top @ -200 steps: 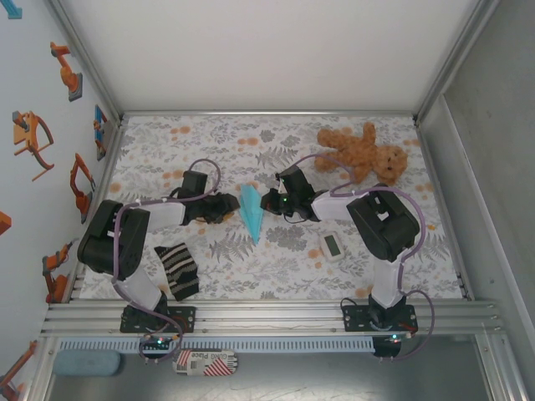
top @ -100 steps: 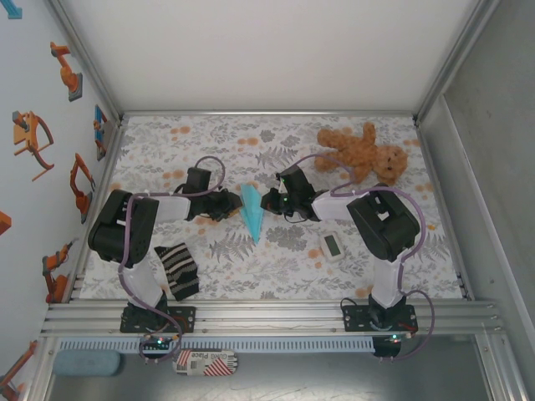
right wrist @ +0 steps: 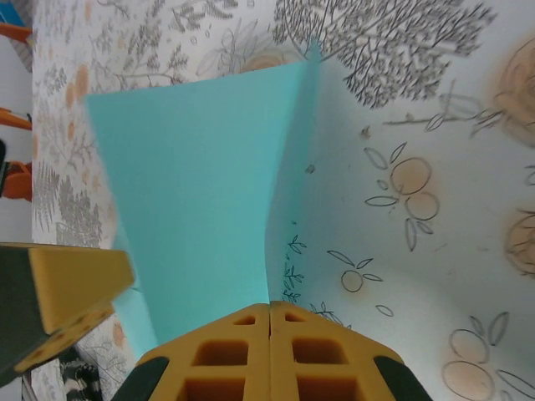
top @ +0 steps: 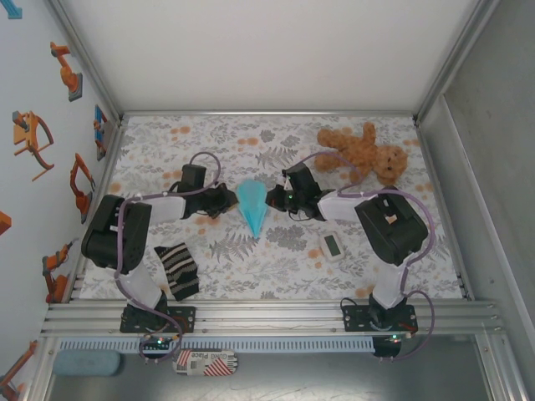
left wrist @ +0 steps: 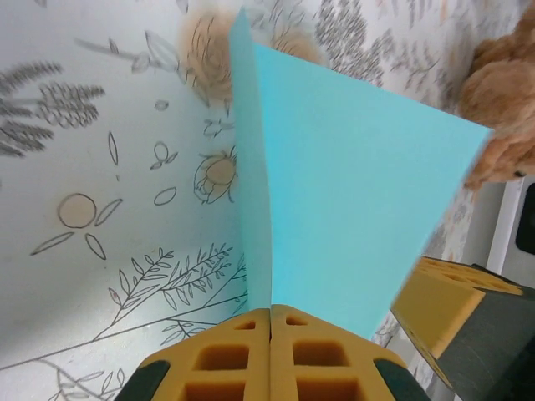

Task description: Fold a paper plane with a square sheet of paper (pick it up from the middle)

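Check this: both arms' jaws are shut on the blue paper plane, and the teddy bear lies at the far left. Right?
No: the top external view shows the teddy bear at the far right. The jaws do grip the paper plane.

black-and-white arms (top: pixel 160 209), purple cables (top: pixel 206 156), yellow claw pads (left wrist: pixel 224 361)

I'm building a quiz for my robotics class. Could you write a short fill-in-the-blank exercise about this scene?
1. The left pincer and the right pincer are both ____ on the paper plane.
2. The teddy bear lies far back on the ____ side.
3. The cloth at the near left has a ____ pattern.

Missing words: shut; right; striped.
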`<action>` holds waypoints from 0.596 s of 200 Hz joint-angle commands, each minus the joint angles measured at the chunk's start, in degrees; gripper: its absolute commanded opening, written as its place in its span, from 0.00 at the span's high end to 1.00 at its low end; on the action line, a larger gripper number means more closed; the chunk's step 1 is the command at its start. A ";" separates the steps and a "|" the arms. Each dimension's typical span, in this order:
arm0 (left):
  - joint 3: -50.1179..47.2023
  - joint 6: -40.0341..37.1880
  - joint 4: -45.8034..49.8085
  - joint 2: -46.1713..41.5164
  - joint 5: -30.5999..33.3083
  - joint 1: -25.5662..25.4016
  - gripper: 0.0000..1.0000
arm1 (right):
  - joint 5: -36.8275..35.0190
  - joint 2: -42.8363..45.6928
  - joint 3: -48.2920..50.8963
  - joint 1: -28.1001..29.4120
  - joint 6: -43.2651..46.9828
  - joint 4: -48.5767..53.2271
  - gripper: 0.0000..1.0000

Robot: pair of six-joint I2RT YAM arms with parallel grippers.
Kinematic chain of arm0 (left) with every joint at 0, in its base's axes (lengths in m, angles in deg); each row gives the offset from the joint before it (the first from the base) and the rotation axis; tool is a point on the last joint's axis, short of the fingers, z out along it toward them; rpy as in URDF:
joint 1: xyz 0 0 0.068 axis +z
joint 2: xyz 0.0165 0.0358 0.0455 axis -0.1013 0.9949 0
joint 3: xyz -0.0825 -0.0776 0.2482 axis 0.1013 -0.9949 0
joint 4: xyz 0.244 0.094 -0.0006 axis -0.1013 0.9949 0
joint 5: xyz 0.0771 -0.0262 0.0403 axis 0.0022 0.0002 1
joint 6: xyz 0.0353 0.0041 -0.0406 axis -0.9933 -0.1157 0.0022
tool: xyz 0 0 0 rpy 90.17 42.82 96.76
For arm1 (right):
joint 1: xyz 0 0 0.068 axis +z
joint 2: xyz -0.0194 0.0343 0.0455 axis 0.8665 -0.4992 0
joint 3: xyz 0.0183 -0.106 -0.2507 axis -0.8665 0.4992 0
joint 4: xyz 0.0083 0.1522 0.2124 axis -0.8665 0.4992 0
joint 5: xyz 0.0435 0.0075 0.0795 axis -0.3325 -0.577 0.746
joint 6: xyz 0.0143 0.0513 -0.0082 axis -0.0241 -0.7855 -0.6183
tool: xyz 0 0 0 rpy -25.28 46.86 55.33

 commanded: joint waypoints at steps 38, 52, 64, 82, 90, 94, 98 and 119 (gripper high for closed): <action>-1.80 -2.31 1.22 -1.46 1.97 1.31 0.99 | -2.89 1.74 1.80 -1.52 -0.15 -0.86 1.00; -2.22 -2.06 0.50 -0.81 2.19 1.23 0.98 | -3.41 1.24 2.13 -1.53 -0.27 -0.83 1.00; -2.58 -2.08 -0.02 -0.45 2.41 1.23 0.98 | -3.51 0.74 2.32 -1.52 -0.40 -0.83 1.00; -2.73 -3.26 -0.70 -0.34 2.30 0.60 0.97 | -2.95 -0.19 2.52 -1.52 -0.62 -1.01 1.00; -2.73 -3.85 -0.62 -0.32 2.53 0.28 0.97 | -2.47 -0.71 2.46 -1.52 -0.73 -1.22 1.00; -2.72 -4.01 -0.53 -0.17 2.58 0.16 0.97 | -2.25 -0.95 2.42 -1.58 -0.86 -1.19 1.00; -2.69 -4.06 -0.56 0.01 2.51 0.16 0.97 | -1.99 -1.16 2.32 -1.52 -0.92 -1.19 1.00; -2.84 -4.06 -1.25 0.90 2.32 0.08 0.96 | -0.85 -2.04 1.95 -1.52 -1.33 -1.08 1.00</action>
